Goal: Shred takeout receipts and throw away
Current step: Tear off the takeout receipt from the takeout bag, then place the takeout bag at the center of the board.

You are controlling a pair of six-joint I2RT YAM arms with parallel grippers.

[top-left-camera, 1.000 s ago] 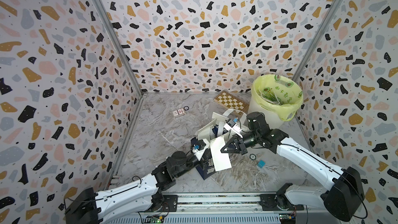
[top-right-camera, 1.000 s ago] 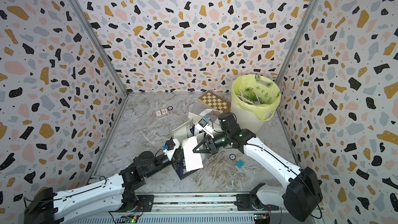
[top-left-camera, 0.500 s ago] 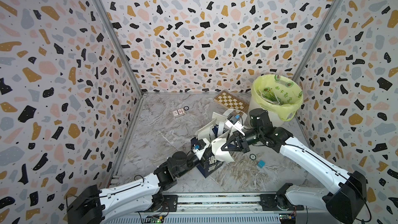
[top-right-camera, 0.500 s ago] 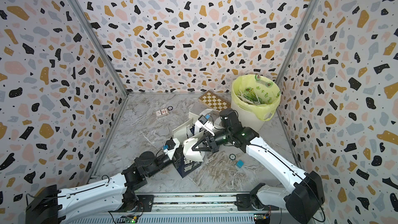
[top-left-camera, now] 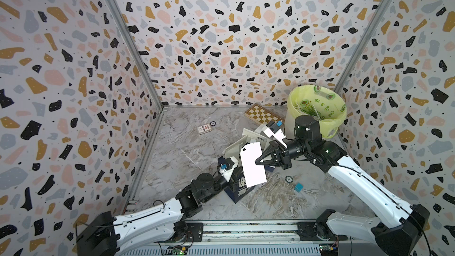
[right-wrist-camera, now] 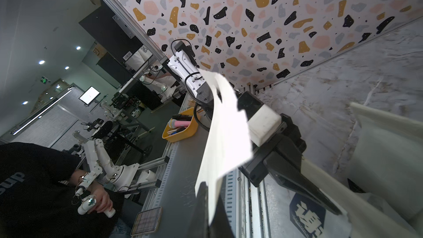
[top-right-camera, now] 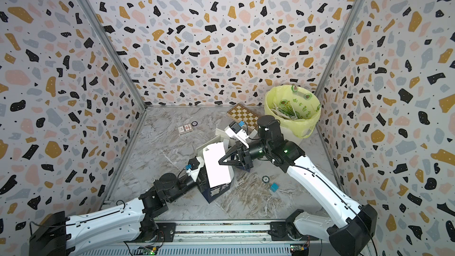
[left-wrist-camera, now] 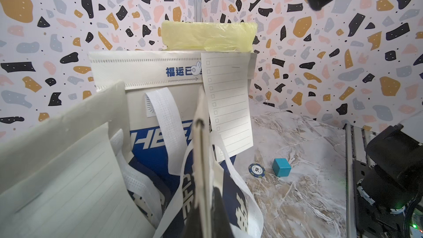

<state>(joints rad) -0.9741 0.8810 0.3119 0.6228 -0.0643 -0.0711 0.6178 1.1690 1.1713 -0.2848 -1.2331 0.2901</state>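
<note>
Step in hand: tearing up one thin white paper receipt, judging by how it hangs free.
Receipt: in the air over the middle of the tabletop, above the navy-and-white paper bag, its lower end dangling loose.
Right gripper: clenched on the receipt's side edge, about halfway along its length.
Left gripper: low at the navy bag, clamped on a thin cream sheet seen edge-on. I cannot tell whether this is bag wall or another slip.
Bin: the cream bucket with a yellow-green plastic liner stands in the far right corner, paper strips inside.
Also waiting: a white checklist slip lies flat against the cream bag behind.
Doing it well: free the left jaws and pinch the receipt's opposite edge close to the right grip. Pull apart in short tears so strips stay narrow. A pinch far from the other would only bend the limp paper. Carry the pieces over the bin's rim before letting go.
</note>
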